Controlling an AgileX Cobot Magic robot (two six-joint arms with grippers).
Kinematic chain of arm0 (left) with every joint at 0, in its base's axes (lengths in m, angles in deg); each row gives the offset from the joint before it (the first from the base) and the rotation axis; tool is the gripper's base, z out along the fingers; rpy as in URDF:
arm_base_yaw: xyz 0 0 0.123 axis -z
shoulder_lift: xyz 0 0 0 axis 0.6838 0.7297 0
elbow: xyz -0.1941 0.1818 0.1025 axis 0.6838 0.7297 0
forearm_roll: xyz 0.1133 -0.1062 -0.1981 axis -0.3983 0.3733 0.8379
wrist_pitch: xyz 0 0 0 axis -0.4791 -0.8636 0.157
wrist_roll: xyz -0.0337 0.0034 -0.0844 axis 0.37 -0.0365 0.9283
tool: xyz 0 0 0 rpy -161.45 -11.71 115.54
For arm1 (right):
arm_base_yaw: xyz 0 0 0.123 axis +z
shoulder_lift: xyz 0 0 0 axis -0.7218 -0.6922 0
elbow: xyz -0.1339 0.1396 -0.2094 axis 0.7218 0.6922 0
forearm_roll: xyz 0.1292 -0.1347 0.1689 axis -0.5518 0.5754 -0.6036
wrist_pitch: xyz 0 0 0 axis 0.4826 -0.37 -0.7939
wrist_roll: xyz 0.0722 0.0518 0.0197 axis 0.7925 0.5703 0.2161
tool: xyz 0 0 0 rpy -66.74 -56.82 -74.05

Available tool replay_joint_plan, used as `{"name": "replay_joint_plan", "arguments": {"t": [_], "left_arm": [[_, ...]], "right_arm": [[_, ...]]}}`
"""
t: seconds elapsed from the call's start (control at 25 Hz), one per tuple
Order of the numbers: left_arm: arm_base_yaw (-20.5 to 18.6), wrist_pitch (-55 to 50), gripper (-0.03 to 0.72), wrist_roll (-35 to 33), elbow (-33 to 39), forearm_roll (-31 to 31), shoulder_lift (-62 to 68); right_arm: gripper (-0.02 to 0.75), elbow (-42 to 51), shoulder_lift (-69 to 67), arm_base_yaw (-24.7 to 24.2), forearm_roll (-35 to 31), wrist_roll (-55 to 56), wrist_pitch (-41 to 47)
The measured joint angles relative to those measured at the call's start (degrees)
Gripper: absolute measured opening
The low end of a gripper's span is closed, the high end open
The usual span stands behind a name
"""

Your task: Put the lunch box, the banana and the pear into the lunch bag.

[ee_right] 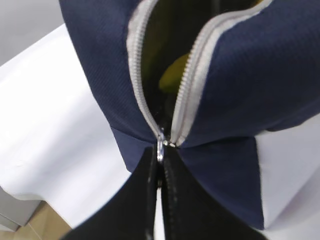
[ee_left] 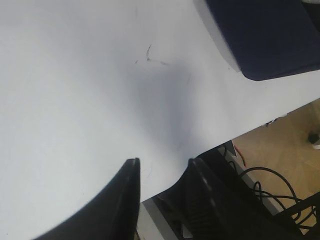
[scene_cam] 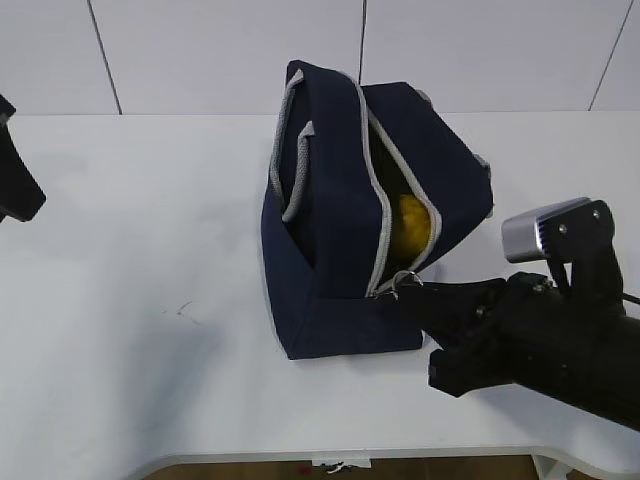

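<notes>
White surface (scene_cam: 150,330) runs under everything, with pale wall panels behind it and a faint scuff mark well off to the side of my working arm. Straight ahead of my right pincer (scene_cam: 400,297) stands the lunch bag (scene_cam: 330,250), navy, leaning, its grey zipper (ee_right: 187,85) gaping open along the top. From the exterior view I see a rounded yellow-orange shape inside the opening, the pear (scene_cam: 412,222); my right wrist view shows only a sliver of yellow in the dark gap, and I cannot say which fruit that is. That wrist view does show what the outside one blurs: my right pincer is closed together on the metal ring pull (ee_right: 161,148) at the near end of the zipper. My left pincer (ee_left: 162,172) hangs over bare surface with its fingers apart, holding nothing, a corner of the bag well beyond it.
</notes>
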Motion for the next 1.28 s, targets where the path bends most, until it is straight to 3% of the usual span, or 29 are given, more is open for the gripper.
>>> {"name": "replay_joint_plan", "arguments": {"t": [0.2,0.52,0.96,1.28], "left_arm": [[0.0,0.0,0.244,0.0,0.0,0.0,0.0],[0.0,0.0,0.244,0.0,0.0,0.0,0.0],[0.0,0.0,0.244,-3.5,0.0,0.2,0.0],[0.0,0.0,0.244,-8.8,0.0,4.7,0.0]], "right_arm": [[-0.009,-2.2,4.6,0.0,2.9,2.2,8.0],[-0.010,-13.0,6.2,0.0,9.2,7.2,21.5],[-0.010,-25.0,6.2,0.0,32.7,30.9,26.5],[-0.010,-32.7,3.2,0.0,45.8,46.6,25.7]]}}
